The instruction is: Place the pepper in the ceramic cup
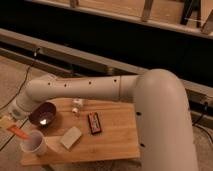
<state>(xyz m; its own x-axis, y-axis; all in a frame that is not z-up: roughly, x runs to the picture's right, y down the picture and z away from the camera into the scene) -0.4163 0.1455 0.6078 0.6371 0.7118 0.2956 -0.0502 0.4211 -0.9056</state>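
Note:
The pepper [19,132] is a small orange-red piece held in the air just off the table's left edge, tilted down to the right. My gripper [10,123] is at the far left of the view and is shut on the pepper's upper end. The white ceramic cup [34,143] stands upright on the front left corner of the table, just right of and below the pepper's tip. The pepper's tip is over the cup's rim, not inside it.
A dark purple bowl [42,114] stands behind the cup, under my arm. A black-and-red bar [93,123], a beige block [71,137] and a small white object [77,104] lie on the wooden table [115,140]. A dark rail runs behind.

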